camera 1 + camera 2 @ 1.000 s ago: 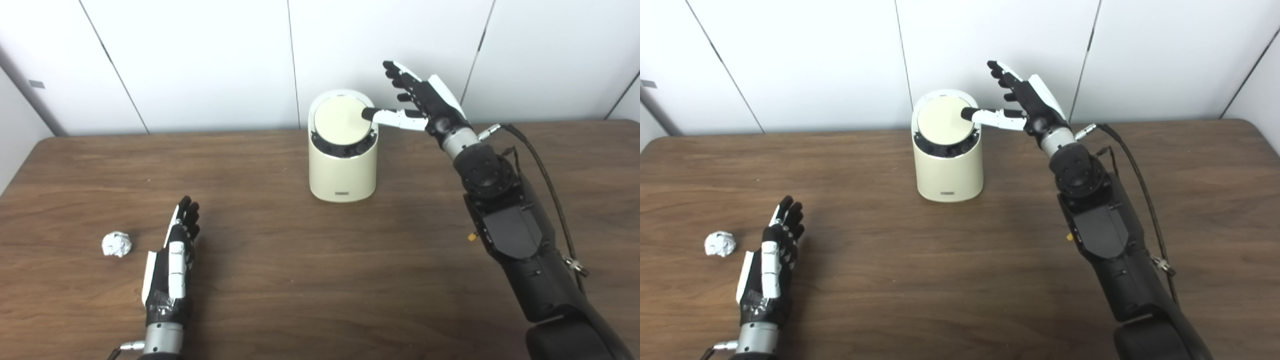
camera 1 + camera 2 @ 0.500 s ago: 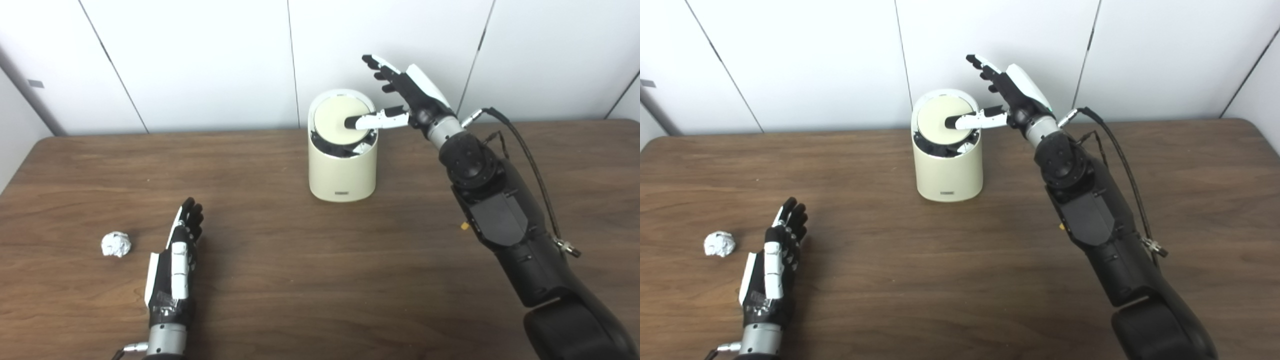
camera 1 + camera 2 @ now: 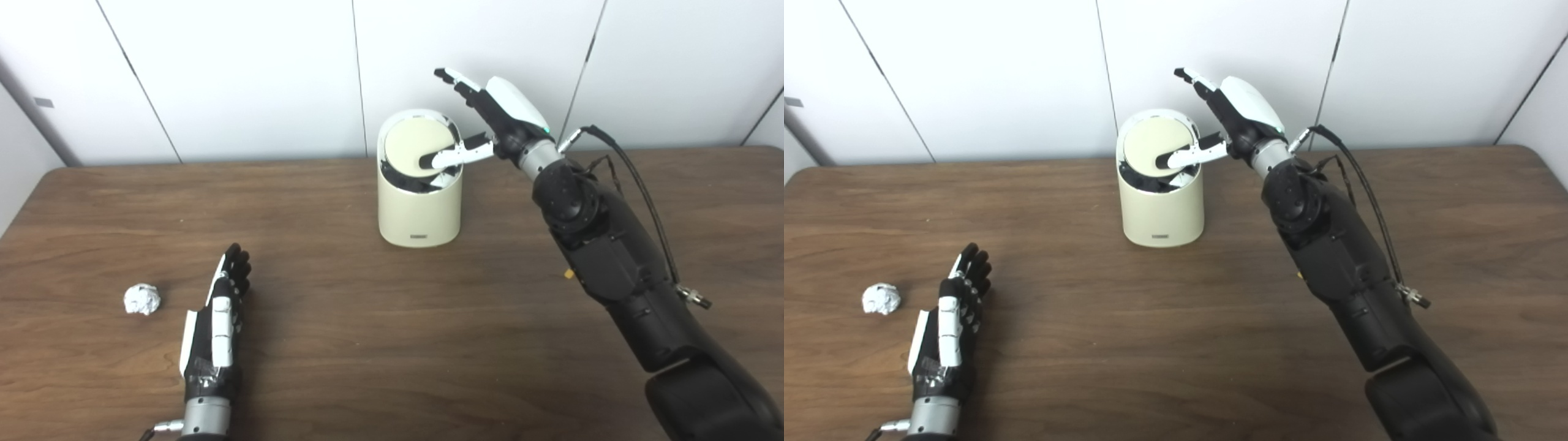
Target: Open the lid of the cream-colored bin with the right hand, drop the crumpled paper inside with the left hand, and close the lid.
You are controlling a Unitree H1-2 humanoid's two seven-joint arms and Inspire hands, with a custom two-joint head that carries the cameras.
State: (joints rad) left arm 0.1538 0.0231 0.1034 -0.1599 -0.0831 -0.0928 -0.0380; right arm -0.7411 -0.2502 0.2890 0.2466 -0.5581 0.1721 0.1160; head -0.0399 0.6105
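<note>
Cream-colored bin (image 3: 419,208) stands upright at the far middle of the brown wood tabletop (image 3: 380,343), near the white wall panels (image 3: 245,73). Its round lid (image 3: 415,144) is shut, lying level in the bin's top, w/ dark reflections showing on the shiny front rim. Right hand (image 3: 496,113) hovers just right of & above the bin top: fingers (image 3: 456,82) spread wide & raised, holding nothing, while the white thumb (image 3: 450,157) reaches left & presses on the lid's right part. Left hand (image 3: 214,318) is held upright above the tabletop at front left, fingers straight & close together, empty, touching nothing. Crumpled paper (image 3: 142,299) sits on the tabletop just left of the left hand, not touching it, well apart from the bin.
</note>
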